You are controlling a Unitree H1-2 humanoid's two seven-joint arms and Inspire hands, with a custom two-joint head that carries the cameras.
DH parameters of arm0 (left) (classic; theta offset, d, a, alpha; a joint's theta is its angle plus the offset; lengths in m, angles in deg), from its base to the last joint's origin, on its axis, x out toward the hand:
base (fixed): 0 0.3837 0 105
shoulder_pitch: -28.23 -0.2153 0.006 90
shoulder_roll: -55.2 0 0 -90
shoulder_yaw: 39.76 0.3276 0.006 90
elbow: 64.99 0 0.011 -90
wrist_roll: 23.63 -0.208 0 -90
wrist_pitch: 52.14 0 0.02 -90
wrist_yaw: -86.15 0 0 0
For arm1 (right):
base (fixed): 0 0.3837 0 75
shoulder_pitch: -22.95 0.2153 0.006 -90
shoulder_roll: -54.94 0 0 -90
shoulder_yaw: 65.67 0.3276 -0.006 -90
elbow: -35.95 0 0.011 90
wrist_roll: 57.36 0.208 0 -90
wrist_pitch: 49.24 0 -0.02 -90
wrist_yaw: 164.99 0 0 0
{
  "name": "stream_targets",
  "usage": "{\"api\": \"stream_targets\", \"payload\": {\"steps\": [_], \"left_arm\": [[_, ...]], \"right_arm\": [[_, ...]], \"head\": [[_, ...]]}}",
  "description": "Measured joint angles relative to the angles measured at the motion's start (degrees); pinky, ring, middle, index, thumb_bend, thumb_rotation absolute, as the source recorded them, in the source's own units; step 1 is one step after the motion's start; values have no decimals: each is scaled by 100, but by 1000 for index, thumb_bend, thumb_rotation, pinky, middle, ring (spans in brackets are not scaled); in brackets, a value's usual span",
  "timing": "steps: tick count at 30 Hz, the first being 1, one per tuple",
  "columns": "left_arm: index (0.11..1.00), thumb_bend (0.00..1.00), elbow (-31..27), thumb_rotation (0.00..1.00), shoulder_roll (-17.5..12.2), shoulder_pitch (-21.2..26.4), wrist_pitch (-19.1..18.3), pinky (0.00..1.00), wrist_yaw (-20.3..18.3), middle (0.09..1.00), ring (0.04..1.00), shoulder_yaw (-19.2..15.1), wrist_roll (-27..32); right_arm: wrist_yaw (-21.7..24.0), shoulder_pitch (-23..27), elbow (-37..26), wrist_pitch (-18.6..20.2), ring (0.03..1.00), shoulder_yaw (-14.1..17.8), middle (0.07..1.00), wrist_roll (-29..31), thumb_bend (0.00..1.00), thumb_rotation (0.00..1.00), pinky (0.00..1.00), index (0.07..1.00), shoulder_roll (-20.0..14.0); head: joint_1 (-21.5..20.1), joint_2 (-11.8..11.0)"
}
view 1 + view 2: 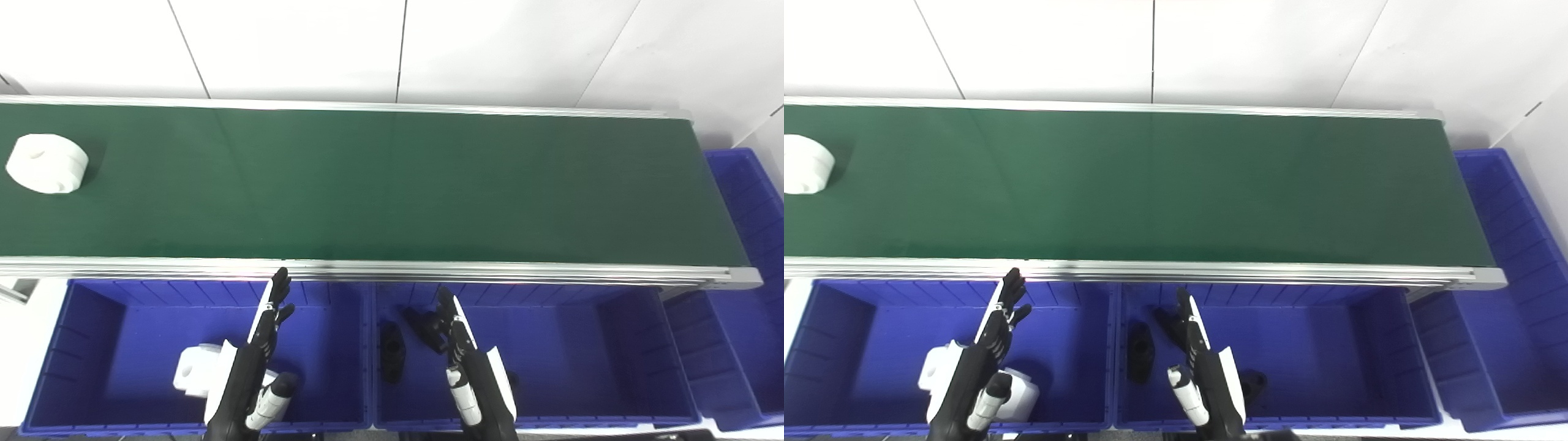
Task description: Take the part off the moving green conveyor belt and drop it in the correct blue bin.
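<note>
Meanwhile we saw white part at far left of belt, well apart from hands. We judged it rigid, light, smooth; best pinched across round sides. Left hand and right hand hovered over bins, fingers spread, holding nothing.

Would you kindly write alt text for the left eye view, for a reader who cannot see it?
A white part rides at the far left of a green belt, untouched. Both the left hand and right hand hover open over two blue bins: the left bin holds a white part, the right bin dark parts.
</note>
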Motion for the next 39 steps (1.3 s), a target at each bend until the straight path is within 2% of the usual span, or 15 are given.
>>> {"api": "stream_targets", "payload": {"steps": [6, 11, 15, 22, 36, 38, 39], "left_arm": [[1000, 883, 4, 1000, -1, -1, 0, 927, -1, 1000, 999, 1, 0], [1000, 848, 33, 1000, 12, -1, 3, 919, 1, 1000, 993, 1, -3], [1000, 829, 72, 1000, 8, -1, 5, 926, 1, 1000, 993, 2, -2], [1000, 873, 72, 1000, 13, -1, 4, 921, 1, 1000, 994, 9, -2], [1000, 869, 164, 1000, 12, 2, 22, 923, 1, 1000, 988, 12, 31], [1000, 875, 164, 1000, 12, 4, 23, 924, 1, 1000, 990, 14, 55], [1000, 897, 166, 996, 13, 6, 24, 925, 0, 1000, 990, 16, 68]], "right_arm": [[17, 12, 93, -224, 1000, -22, 1000, -105, 922, 1000, 1000, 1000, -21], [22, 22, 166, -413, 1000, -58, 1000, -291, 945, 1000, 1000, 1000, -50], [57, 21, 165, -415, 1000, -80, 1000, -308, 930, 1000, 1000, 1000, -66], [81, 18, 165, -414, 1000, -80, 1000, -385, 893, 1000, 1000, 1000, -81], [93, 15, 165, -414, 1000, -80, 1000, -402, 888, 1000, 1000, 1000, -87], [100, 14, 165, -414, 1000, -81, 1000, -386, 896, 1000, 1000, 1000, -88], [105, 14, 165, -414, 1000, -81, 1000, -367, 890, 1000, 1000, 1000, -88]], "head": [[-18, -53], [-9, -62], [0, -79], [9, -79], [-18, -123], [0, -141], [0, -254]]}}
